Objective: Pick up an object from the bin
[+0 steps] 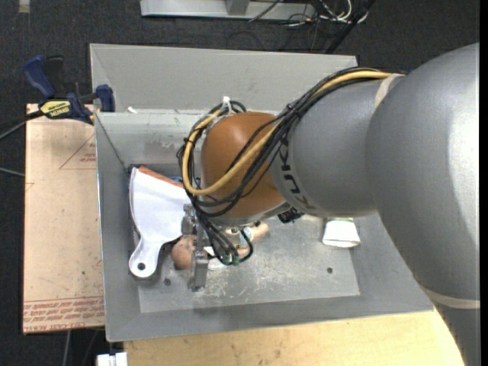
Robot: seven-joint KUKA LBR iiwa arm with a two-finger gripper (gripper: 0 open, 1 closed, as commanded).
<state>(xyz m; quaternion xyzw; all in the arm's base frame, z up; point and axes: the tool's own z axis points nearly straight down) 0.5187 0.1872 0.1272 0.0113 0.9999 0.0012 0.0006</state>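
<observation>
My gripper (198,277) reaches down to the bin floor at the front left, below the arm's wrist. A small tan-pink rounded thing (181,255) lies right beside it on its left, touching or nearly touching it. A white flat scoop (155,208) with a holed handle at its lower end lies just left of that, against the left wall. A small white and green thing (226,258) sits just right of the gripper, partly hidden by cables. Whether anything is between the jaws is hidden.
A white block (341,233) lies at the right of the bin floor. An orange and blue thing (163,176) peeks from behind the scoop. Another tan piece (259,232) shows under the wrist. The arm covers the bin's middle and back.
</observation>
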